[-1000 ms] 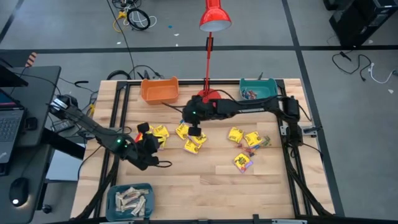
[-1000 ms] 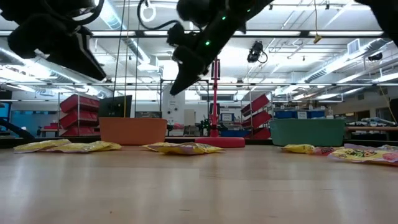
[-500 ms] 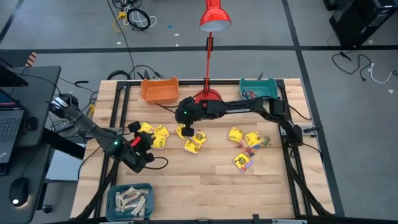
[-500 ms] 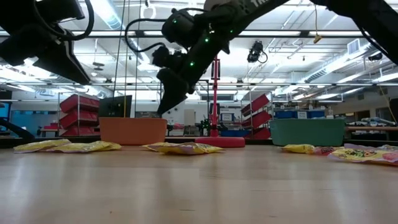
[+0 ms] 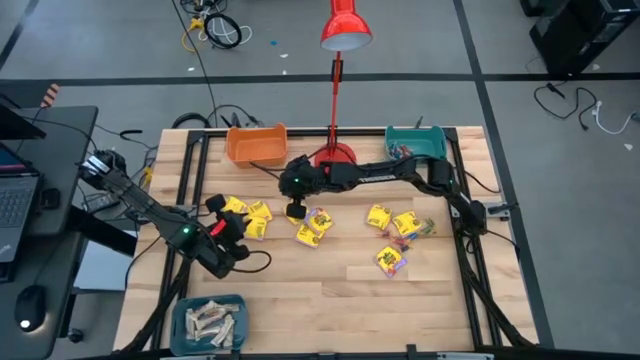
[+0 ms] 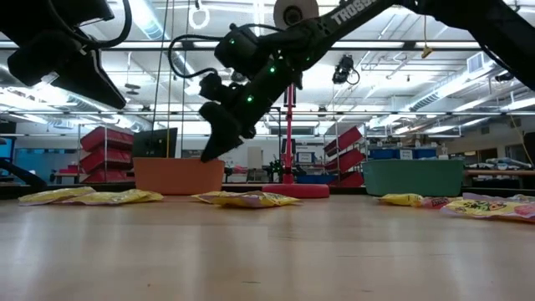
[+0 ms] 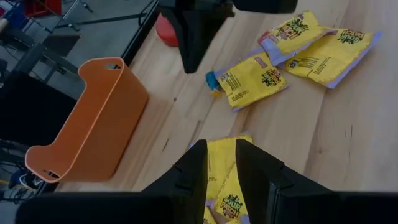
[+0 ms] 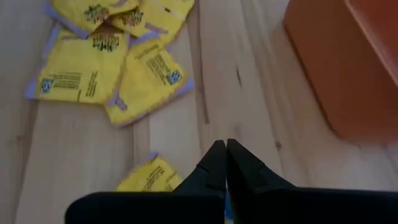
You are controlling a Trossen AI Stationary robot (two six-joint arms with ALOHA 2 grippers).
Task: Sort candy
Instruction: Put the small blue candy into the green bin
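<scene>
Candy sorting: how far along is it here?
Early. Done: beige bars lie in the blue bin, and a few small pieces in the teal bin. In hand: nothing clearly; the right hand, shut, hangs over yellow packets, the left hand over others. Left: all the packets on the table; the orange bin is empty.

Grey floor (image 5: 420, 40) with loose cables (image 5: 215, 28), a desk with a laptop (image 5: 15, 195), strip lights (image 6: 468, 79) overhead, red shelving (image 6: 104, 155) out back.

A lab or workshop; red bins (image 6: 106, 138) on shelves behind the table (image 6: 267, 251); ceiling strip lights (image 6: 435, 84).
</scene>
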